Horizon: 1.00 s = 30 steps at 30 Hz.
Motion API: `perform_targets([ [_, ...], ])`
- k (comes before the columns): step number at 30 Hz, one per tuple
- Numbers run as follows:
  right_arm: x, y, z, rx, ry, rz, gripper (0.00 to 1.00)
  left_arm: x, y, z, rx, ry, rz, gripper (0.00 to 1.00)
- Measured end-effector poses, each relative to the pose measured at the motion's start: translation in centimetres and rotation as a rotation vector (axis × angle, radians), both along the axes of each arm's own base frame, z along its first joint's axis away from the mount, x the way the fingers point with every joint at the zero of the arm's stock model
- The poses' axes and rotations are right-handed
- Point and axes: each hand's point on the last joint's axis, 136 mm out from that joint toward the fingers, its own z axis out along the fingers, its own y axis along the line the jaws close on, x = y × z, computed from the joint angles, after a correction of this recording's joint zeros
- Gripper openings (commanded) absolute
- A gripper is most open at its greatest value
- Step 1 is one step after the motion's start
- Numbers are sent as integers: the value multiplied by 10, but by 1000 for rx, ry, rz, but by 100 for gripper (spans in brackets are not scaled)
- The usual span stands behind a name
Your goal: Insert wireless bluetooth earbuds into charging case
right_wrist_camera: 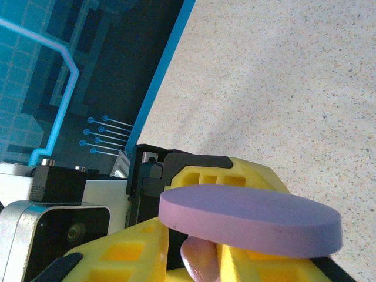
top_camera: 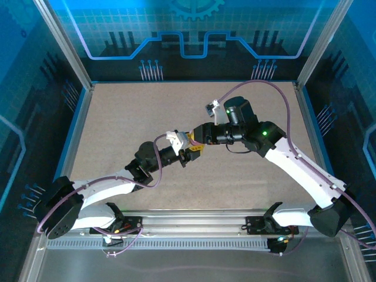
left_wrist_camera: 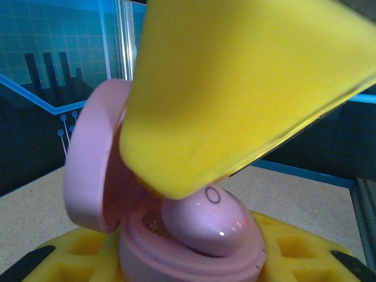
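Note:
The pink charging case (left_wrist_camera: 188,258) stands open, its lid (left_wrist_camera: 94,170) swung up to the left. My left gripper (top_camera: 187,154) is shut on the case base, its yellow fingers (left_wrist_camera: 76,255) on either side. A glossy pink earbud (left_wrist_camera: 205,220) rests partly in the right-hand well of the case, pressed from above by a yellow finger (left_wrist_camera: 235,88) of my right gripper (top_camera: 198,144). In the right wrist view the earbud (right_wrist_camera: 200,261) shows between that gripper's fingers (right_wrist_camera: 135,252), just under the edge-on lid (right_wrist_camera: 252,220). The left well looks vacant.
Both arms meet over the middle of the tan tabletop (top_camera: 117,117). Metal posts and blue panel walls (top_camera: 76,70) ring the table. A metal rail (top_camera: 194,226) runs along the near edge by the arm bases.

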Motion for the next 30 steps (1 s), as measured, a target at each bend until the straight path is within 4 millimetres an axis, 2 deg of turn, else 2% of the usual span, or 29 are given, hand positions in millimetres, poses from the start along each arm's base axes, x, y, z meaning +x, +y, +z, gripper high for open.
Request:
perform_targets([
  [6, -2, -4, 6, 4, -21, -9, 37, 0, 0, 2, -6, -6, 2, 27],
  [20, -16, -20, 40, 86, -168, -19, 38, 0, 0, 6, -18, -18, 2, 27],
  [25, -20, -34, 52, 114, -255, -62, 40, 0, 0, 6, -18, -18, 1, 27],
  [30, -19, -57, 66, 120, -346, -161, 43, -2, 0, 7, -17, -18, -5, 27],
])
